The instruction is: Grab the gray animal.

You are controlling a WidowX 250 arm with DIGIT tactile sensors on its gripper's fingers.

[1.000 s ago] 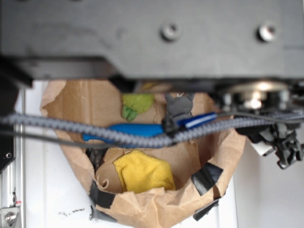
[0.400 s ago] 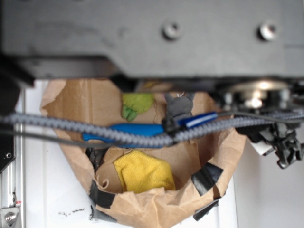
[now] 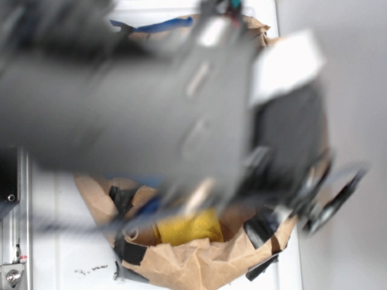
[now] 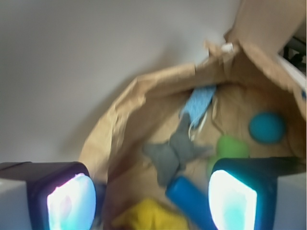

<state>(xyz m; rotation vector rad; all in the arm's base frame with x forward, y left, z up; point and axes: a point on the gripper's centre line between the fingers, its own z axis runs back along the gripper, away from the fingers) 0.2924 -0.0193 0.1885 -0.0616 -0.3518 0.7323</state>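
- Exterior view: the arm fills most of the frame as a motion-blurred gray mass. The gripper is blurred at its lower right; I cannot find the gray animal.
- Below the arm, the brown paper bag shows its torn rim with black tape patches. A yellow cloth lies inside near that rim. A blue strip shows at the bag's far edge.
- No brand, label or writing readable here; dark specks on the white table are too small to make out.
- Wrist view: gripper has its jaws spread wide, pads glowing pale cyan, nothing between them.
- The gray animal lies flat on the bag floor, near the middle, in line with the gap between the jaws but well below them.
- Just beside it: a blue cylinder, a green plush and a light blue mesh piece. A teal ball sits further off.
- Judgement: approach step, no contact yet. Next move calls for a descent centred on the gray animal, clearing the blue cylinder and green plush, then closing.
- No writing readable in this view either.
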